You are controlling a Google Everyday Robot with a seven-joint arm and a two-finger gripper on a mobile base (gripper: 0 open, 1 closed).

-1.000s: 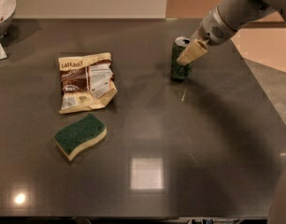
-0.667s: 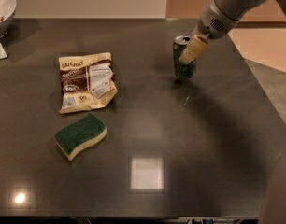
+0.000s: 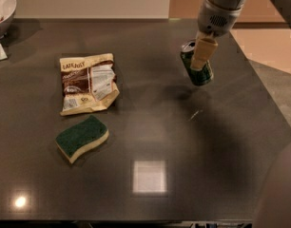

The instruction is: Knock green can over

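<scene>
While a green-and-yellow sponge (image 3: 82, 137) is lying nearest on the dark worktop (image 3: 150, 184), with a snack bag (image 3: 87, 83) just beyond it, the work is taking place farther back on the right. The gripper (image 3: 203, 53) is bearing against the green can (image 3: 200, 74), covering its middle; the jaws are closed. Judgement: the push should be going steadily through the upper body until the can is lying flat, well short of the right edge. The can is leaning, its silver top pointing far-left, its body showing dark green. A bowl (image 3: 5, 13) is sitting at the far left corner
</scene>
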